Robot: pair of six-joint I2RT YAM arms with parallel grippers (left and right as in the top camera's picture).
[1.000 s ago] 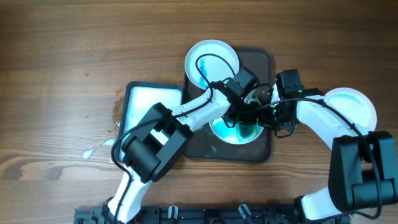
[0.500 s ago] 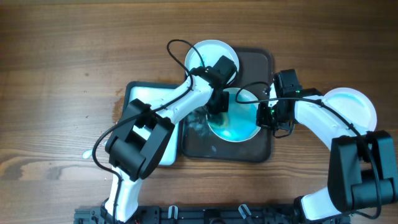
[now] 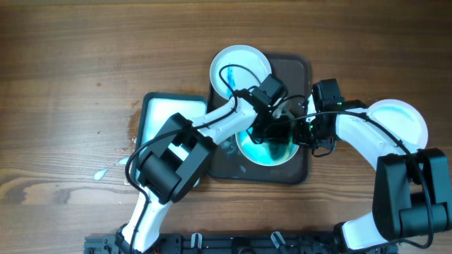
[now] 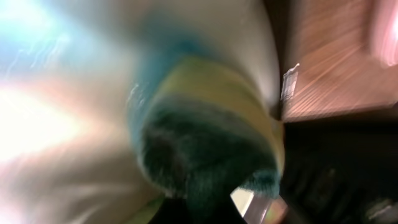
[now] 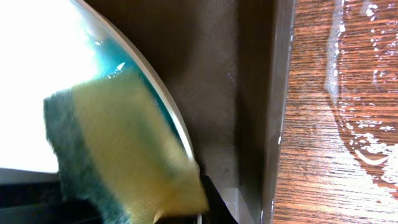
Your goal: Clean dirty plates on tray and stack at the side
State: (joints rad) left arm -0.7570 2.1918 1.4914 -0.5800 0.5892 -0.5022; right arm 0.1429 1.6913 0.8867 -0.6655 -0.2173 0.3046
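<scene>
My left gripper (image 3: 270, 129) is down over the middle plate (image 3: 258, 152), clamped on a sponge (image 4: 205, 155). That sponge, yellow with a dark green scrubbing side, fills my left wrist view, which is badly blurred. I see its green face pressed against the pale plate surface, but I cannot make out the fingers themselves.

The middle plate sits inside the brown tray (image 3: 293, 74), towards the near half, and its face is washed over with teal-blue. On my right wrist view the sponge lies across the plate's rim, with blue pooled along the edge just beside it.

My right gripper (image 3: 305, 130) is at the right edge of the same plate. The rim runs down between its dark fingers, so I read it as closed on the plate, though the sponge hides most of the contact.

The far plate (image 3: 244, 60) rests on the tray's far left corner, overhanging the rim, with a blue smear on its left side. A clean plate (image 3: 406, 113) lies on the table (image 3: 70, 70) to the right of the tray, well apart from it and partly under my right arm.

A white basin (image 3: 162, 113) stands just left of the tray, beneath my left arm. Wet streaks (image 5: 367, 124) shine on the wood beside the tray's right rim.
</scene>
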